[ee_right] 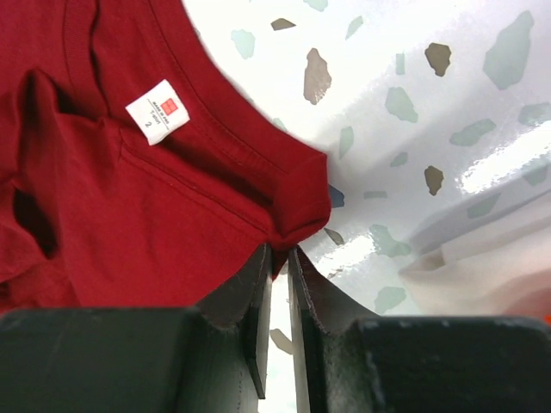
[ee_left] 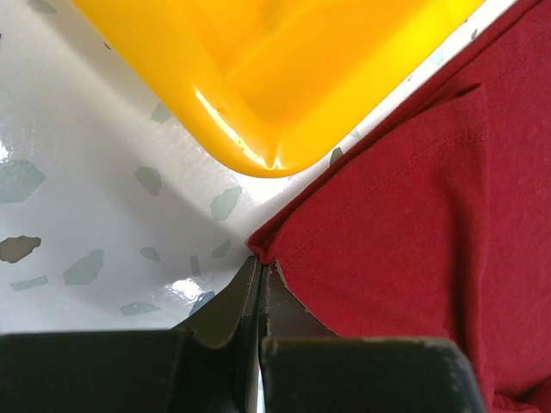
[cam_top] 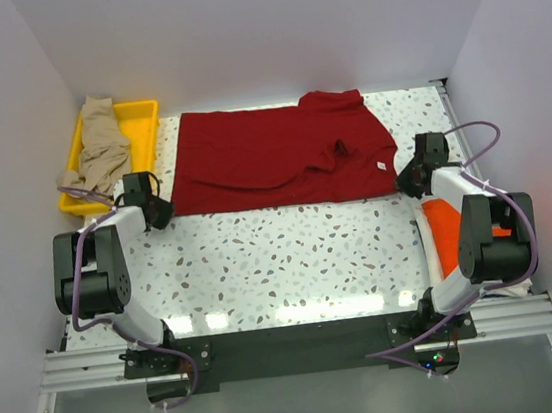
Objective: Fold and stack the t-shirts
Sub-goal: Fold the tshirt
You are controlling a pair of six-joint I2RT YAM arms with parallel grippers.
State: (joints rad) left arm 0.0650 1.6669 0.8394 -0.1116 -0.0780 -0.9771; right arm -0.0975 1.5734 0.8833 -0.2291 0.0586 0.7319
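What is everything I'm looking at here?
speckled table: one, white with grey flecks
yellow plastic tray: one, yellow, far left corner
dark red cloth t-shirt: one, dark red, spread across the table
tan-beige cloth t-shirt: one, tan, bunched in the tray
bright orange cloth t-shirt: one, orange, near right edge, partly hidden
small label: one, white, inside the red shirt's collar
left gripper: one, black, shut on the red shirt's left corner
right gripper: one, black, closing on its right corner
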